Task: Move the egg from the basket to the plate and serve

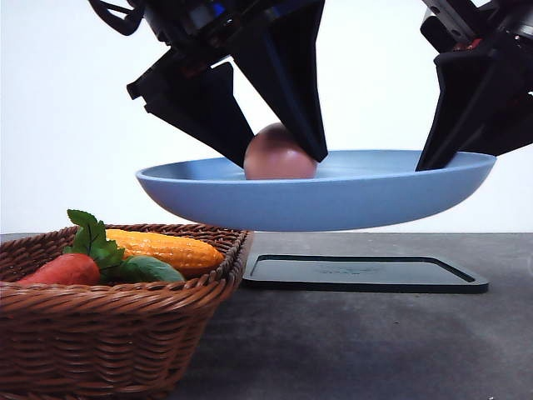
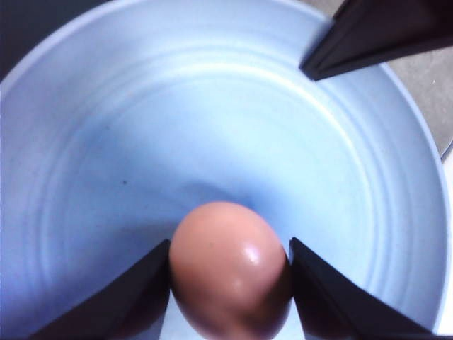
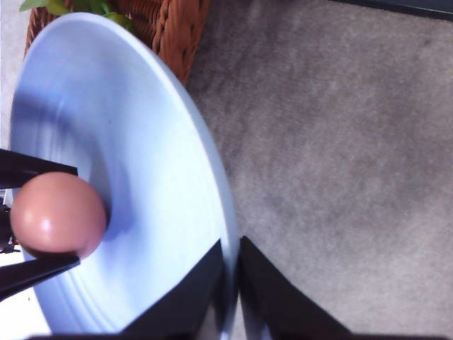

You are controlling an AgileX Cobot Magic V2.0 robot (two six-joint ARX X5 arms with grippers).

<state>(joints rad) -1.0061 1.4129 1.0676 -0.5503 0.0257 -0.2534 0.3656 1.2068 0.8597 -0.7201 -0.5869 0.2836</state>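
grey, speckled bench (image 1: 350, 342) runs out under me to a plain white wall behind. at its near left corner sits the wicker basket (image 1: 108, 333), holding a corn cob (image 1: 171, 248), a red vegetable (image 1: 65, 269) and some green leaves (image 1: 93, 237). a flat black tray (image 1: 362, 272) lies on the bench just right of the basket, further back.

higher than both, the blue plate (image 1: 350, 200) hangs in the air, clear of the bench, its left part over the basket's back right corner and the rest over bare bench, nearer than the tray. my right gripper (image 3: 231, 283) has it by the right rim: the two fingers are nearly closed, with the thin edge of the plate pinched between them.

the egg (image 2: 230, 269) sits inside the plate, left of its middle in the front view, resting on the blue surface. my left gripper (image 2: 230, 280) reaches down into the plate with a finger against each side of the egg, so the jaws are only as wide apart as the egg itself and closed against it. the egg's top shows a small shiny highlight.
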